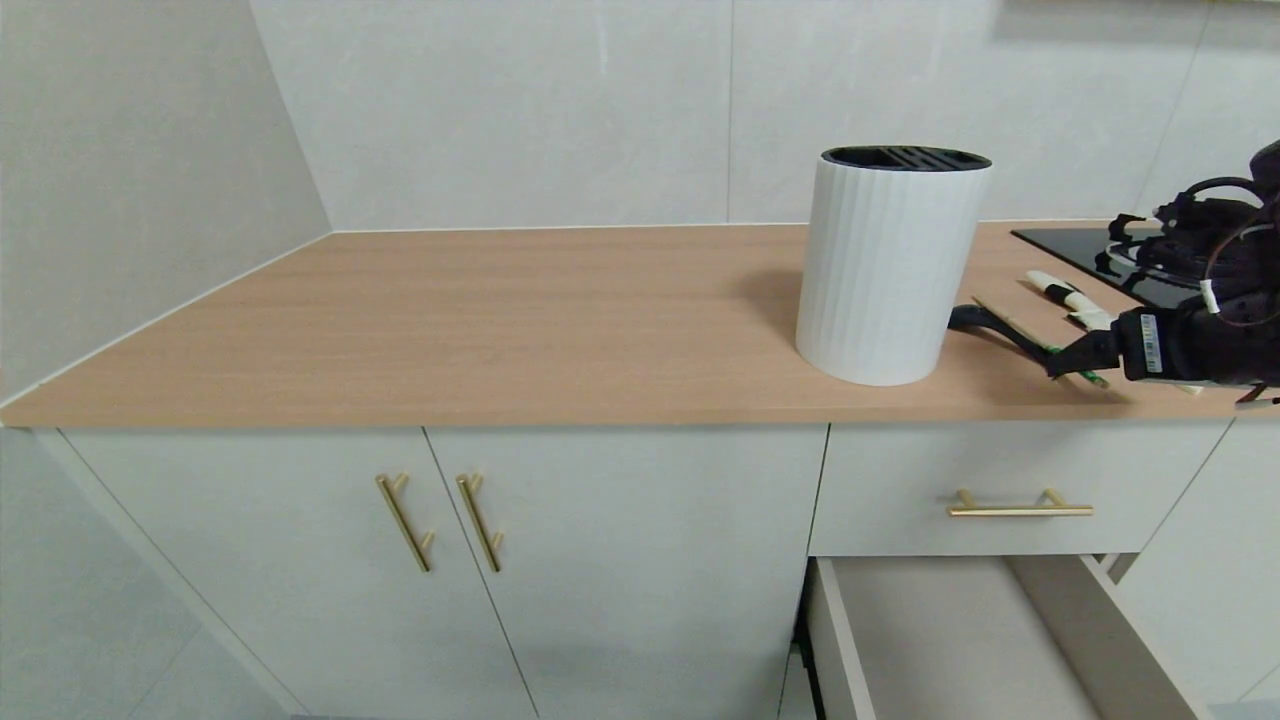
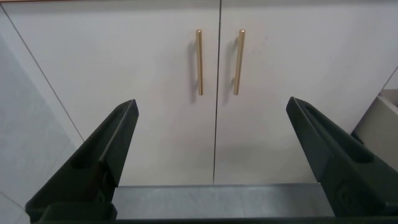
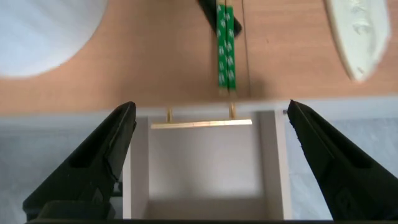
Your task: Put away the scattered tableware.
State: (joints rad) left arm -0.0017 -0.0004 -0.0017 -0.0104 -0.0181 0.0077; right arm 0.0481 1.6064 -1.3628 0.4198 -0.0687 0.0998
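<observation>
A pair of chopsticks [image 1: 1002,316] with green patterned ends [image 3: 225,53] lies on the wooden counter [image 1: 500,310], right of a white ribbed utensil holder [image 1: 888,268] with a black slotted top. A black utensil handle [image 1: 985,324] lies by the holder's base, and a white spoon [image 1: 1062,293] rests further right. My right gripper [image 1: 1066,362] hovers open over the counter's front edge, with the chopstick ends just ahead of its spread fingers [image 3: 210,109]. My left gripper [image 2: 211,106] is open and empty, low down and facing the cabinet doors [image 2: 217,124].
A black cooktop [image 1: 1125,255] sits at the counter's far right. Under the chopsticks is a closed drawer with a gold handle [image 1: 1020,508], and below it an open drawer [image 1: 950,640]. Two cabinet doors with gold handles [image 1: 440,520] lie to the left. Tiled walls enclose the back and left.
</observation>
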